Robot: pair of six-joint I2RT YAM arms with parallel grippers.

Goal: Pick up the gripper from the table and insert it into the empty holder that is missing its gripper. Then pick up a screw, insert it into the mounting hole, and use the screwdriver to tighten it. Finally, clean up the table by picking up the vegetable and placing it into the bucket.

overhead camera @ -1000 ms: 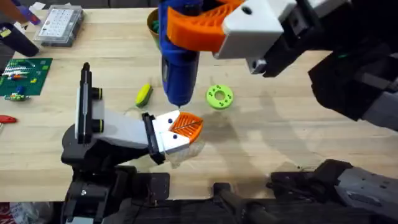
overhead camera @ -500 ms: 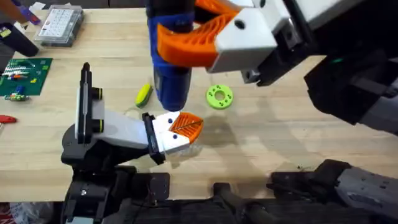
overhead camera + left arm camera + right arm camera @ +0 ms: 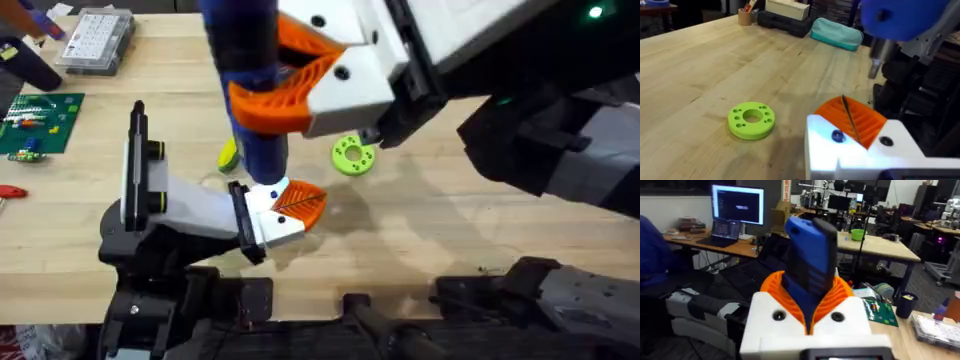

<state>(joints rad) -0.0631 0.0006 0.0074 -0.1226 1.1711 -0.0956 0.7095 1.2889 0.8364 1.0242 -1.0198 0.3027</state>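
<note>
The screwdriver (image 3: 250, 100) is held upright between the orange jaws of the right gripper (image 3: 290, 85), its bit pointing down just above the blue screw (image 3: 837, 135) seated in the white base of the gripper (image 3: 297, 203) mounted on the holder (image 3: 180, 215). For this tightening step, the bit is best centred on the screw head and kept vertical, then lowered with light, steady pressure so it does not slip onto the ribbed orange finger. The left arm's jaws are closed; the vegetable (image 3: 229, 154) lies on the worktop (image 3: 420, 220) just behind.
</note>
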